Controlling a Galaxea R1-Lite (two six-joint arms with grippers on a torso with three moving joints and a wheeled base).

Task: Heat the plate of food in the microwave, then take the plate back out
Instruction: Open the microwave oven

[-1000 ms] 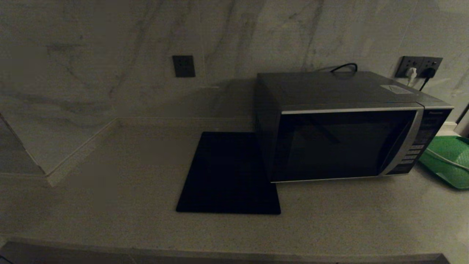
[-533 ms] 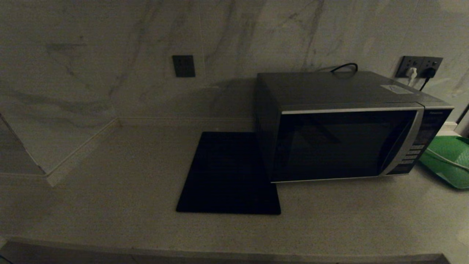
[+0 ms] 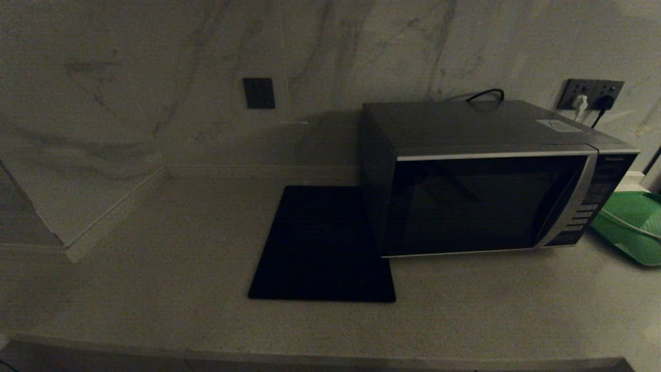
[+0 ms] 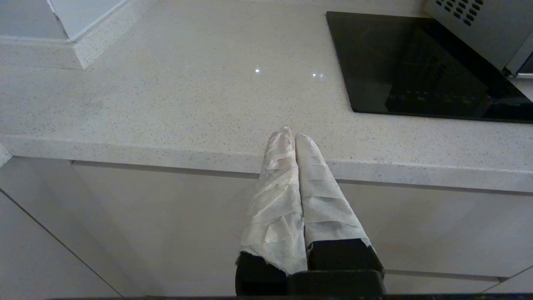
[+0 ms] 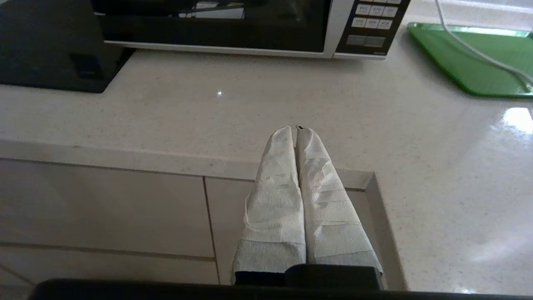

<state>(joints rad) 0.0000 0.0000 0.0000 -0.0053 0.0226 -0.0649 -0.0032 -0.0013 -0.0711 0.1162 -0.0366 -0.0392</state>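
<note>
The pale stone surface is holding a black mat and a green tray. The microwave, right of frame, is staying closed, plate unseen. Both the left pincer and right pincer, pressed together, are staying clear of the door.

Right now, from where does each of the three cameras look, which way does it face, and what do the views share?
Head view: high on the robot, facing forward and down at the microwave, black mat and green tray; no arm shows.
Left wrist view: behind the shut left gripper, in front of the counter edge.
Right wrist view: behind the shut right gripper, facing the button panel.
Shared: microwave, mat.
</note>
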